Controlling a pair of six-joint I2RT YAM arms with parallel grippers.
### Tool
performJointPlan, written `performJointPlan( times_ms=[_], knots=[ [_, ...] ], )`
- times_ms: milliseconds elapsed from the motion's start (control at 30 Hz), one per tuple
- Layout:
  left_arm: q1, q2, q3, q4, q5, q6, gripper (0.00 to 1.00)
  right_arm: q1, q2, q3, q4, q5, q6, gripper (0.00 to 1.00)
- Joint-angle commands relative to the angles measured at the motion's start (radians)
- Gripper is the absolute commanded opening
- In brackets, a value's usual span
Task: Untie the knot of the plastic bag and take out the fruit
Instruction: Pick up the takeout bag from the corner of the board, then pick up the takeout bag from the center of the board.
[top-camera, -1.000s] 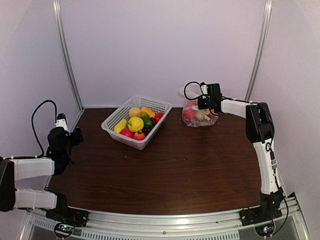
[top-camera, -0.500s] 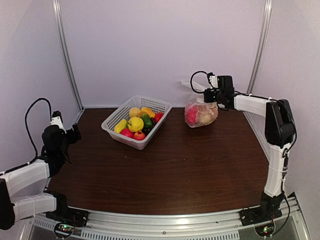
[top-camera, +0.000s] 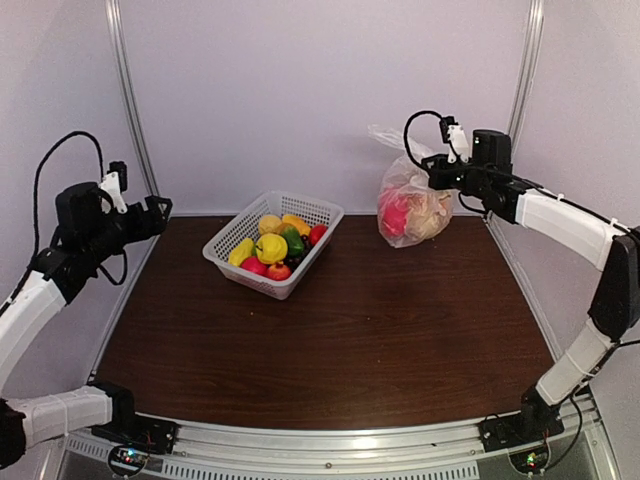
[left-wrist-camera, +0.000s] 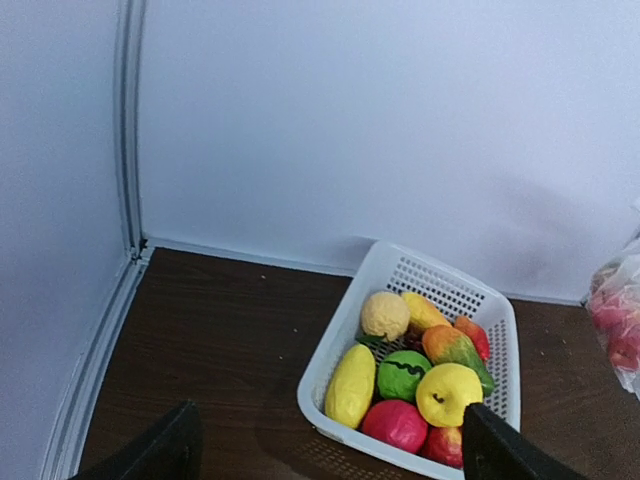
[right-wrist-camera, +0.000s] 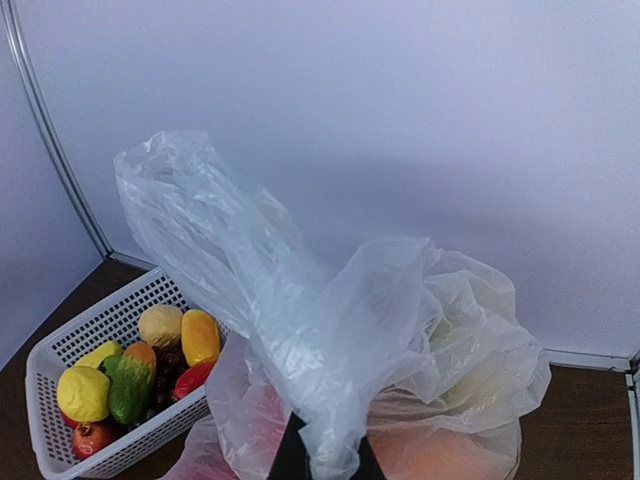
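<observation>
The right pincer (top-camera: 432, 180) is clamped on a bunch of film near the top of the plastic bag (top-camera: 412, 205), at about 1 o'clock on the surface (top-camera: 350, 330), close to the back wall. The fruit (top-camera: 395, 215), with a red piece clearest, sags in the bag's belly below the grip. Whether the bag's bottom touches the surface cannot be told. The knot cannot be picked out in the crumpled film.

The main risk is the thin film. With the load hanging from one pinch, it could stretch, tear or slide out of the jaws and drop the fruit. Pulling on that pinch could also draw the knot tighter. A swinging bag would be hard for the other arm to catch.

The right arm reaches far forward and high, its forearm sloping toward 10 o'clock. The left arm is bent up at 9 o'clock, well apart from the bag. The left pincer (top-camera: 160, 210) is spread wide and empty, and looks toward the white basket (top-camera: 232, 225) at 11 o'clock.
</observation>
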Motion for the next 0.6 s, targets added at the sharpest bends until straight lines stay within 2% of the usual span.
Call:
performJointPlan(
  times_ms=[0,100,200,367,567],
  knots=[
    [-0.123,0.096,0.189,-0.215,0.175,0.095,0.91,0.087,-0.124,-0.087,-0.087,-0.008,-0.03,0.0],
    [-0.216,0.169,0.317,-0.267,0.256,0.171,0.91,0.158,-0.21,-0.173,-0.143,0.023,-0.053,0.0],
    [-0.266,0.198,0.359,-0.241,0.332,0.225,0.91,0.241,-0.303,-0.27,-0.167,0.005,-0.054,0.0],
    [-0.28,0.149,0.184,-0.012,0.413,0.248,0.91,0.363,-0.449,-0.396,-0.194,-0.043,-0.028,0.0],
    [-0.289,0.141,0.109,0.04,0.468,0.217,0.91,0.482,-0.556,-0.539,-0.12,-0.079,0.061,0.0]
  ],
)
